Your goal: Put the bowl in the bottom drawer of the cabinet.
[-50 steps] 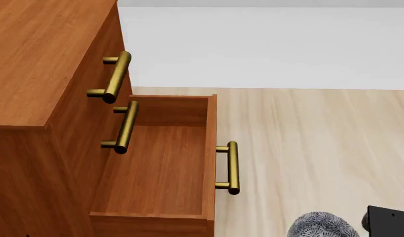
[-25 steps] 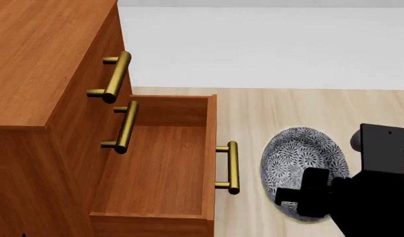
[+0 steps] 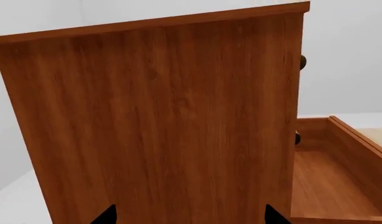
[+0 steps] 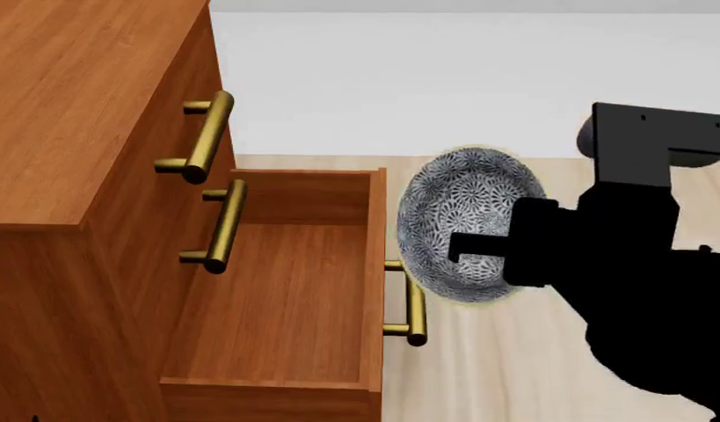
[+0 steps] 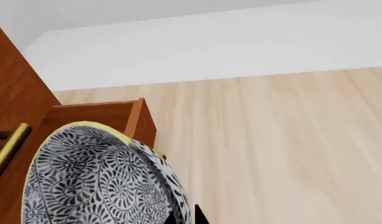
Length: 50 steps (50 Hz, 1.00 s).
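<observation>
While the bottom drawer [image 4: 278,299] of the cabinet [image 4: 67,132] stands pulled out with nothing in it, the right gripper [image 4: 483,251] is clamped on the rim of the bowl [image 4: 460,224], carrying it tipped on edge in the air just outside the drawer's front, above its brass handle [image 4: 414,299]. This looks like the carry step, with the placing not yet done. The next move probably calls for bringing the bowl sideways over the front panel, clear of the handle, then lowering and levelling it inside. The left gripper [image 3: 187,217] faces the cabinet's side; only its tips show, set apart, holding nothing. Pale wooden floor [image 4: 570,202] meets a plain white wall [image 4: 454,79].
</observation>
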Motion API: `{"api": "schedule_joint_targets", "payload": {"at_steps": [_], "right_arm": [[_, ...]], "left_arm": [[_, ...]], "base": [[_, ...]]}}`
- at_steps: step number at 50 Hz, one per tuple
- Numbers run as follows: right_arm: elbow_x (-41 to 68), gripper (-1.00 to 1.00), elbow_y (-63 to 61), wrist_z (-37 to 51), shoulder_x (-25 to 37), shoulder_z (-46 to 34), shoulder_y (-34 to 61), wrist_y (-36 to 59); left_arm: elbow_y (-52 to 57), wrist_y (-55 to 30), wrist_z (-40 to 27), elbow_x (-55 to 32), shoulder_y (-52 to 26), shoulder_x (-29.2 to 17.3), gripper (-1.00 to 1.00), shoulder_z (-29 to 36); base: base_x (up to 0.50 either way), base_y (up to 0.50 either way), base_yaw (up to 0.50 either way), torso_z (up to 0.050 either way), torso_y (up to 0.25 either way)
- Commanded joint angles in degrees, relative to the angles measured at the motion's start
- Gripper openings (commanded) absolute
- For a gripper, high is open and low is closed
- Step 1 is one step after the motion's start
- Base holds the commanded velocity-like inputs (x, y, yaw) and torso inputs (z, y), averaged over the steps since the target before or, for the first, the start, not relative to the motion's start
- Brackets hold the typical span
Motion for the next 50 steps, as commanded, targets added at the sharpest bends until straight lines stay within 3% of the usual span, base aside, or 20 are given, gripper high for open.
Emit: {"api": "schedule_joint_targets", "payload": {"at_steps": [1,17,28,39,47,50], "right_arm": [[-4.24,-1.00,8.74,-2.99,-3.68,-5.88,8.91,-0.99],[-12.53,-1.00,28.34,-13.97,-10.39,-14.97,18.81,-7.87],[-21.85,-1.00,53.82,-24.57,-18.86,-23.79,28.17,-16.14],[-24.96,-1.00,71.10,-31.03,-25.60,-24.56,32.46,-25.61],[-27.51,-1.00,71.22,-30.40,-27.60,-22.16,31.92,-24.86],[-21.71,-1.00,71.04,-28.55,-27.68,-26.89,31.51,-25.01]], "left_arm": [[0.05,0.50,0.38,-1.09,0.08,-0.04,1.00,-0.68],[0.36,1.13,0.08,-1.69,0.64,-0.39,1.00,-1.13],[0.38,1.24,-0.20,-2.01,0.72,-0.58,1.00,-1.25],[0.69,1.11,-0.43,-2.51,0.62,-0.83,1.00,-1.43],[0.62,1.35,-0.55,-2.73,0.83,-0.95,1.00,-1.48],[0.87,1.19,-0.68,-2.96,0.72,-1.03,1.00,-1.65]], "base": [[0.00,0.00,0.00,0.000,0.000],[0.00,0.00,0.00,0.000,0.000],[0.00,0.00,0.00,0.000,0.000],[0.00,0.00,0.00,0.000,0.000],[0.00,0.00,0.00,0.000,0.000],[0.00,0.00,0.00,0.000,0.000]]}}
